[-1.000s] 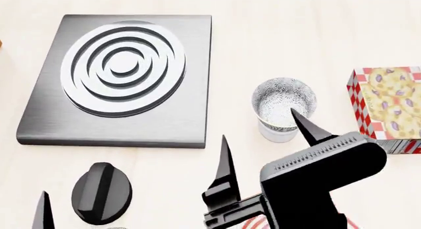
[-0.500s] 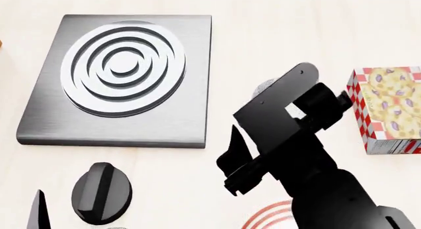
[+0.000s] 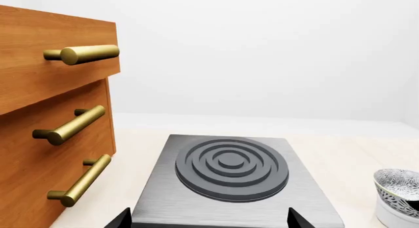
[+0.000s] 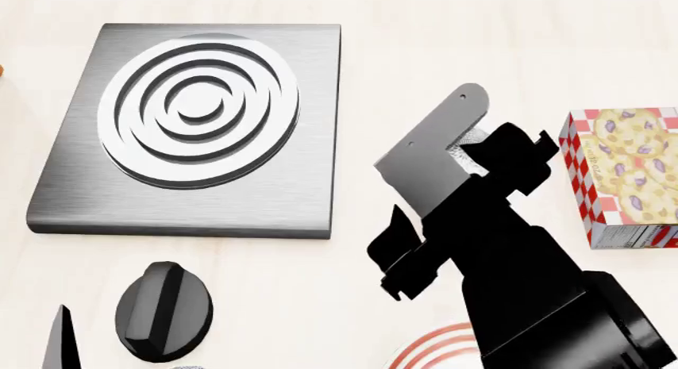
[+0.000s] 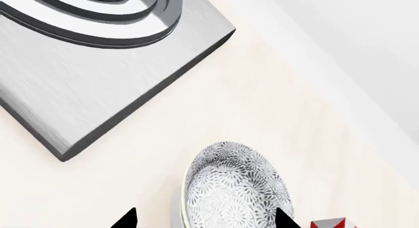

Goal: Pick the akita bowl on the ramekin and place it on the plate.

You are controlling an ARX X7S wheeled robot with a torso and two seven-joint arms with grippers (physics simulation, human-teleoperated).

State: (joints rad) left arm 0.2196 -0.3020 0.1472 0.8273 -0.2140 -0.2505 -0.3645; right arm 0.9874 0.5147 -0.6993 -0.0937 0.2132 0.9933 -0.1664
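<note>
One akita bowl (image 5: pixel 234 189) atop white ramekin (image 3: pixel 395 217) (open right pincer (image 5: pixel 206 218) astride).

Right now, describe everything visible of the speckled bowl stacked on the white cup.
The small round bowl with a fine black-and-white speckled pattern stands upright and nested in the plain white straight-sided cup, whose wall shows below its rim in the left wrist view. It looks like glazed ceramic, with a thin pale rim, and appears empty. In the right wrist view it sits on the pale wooden counter near the brushed-metal hob plate, with the right gripper open, jaws on either side of it, not visibly touching. The head view mostly hides it.
</note>
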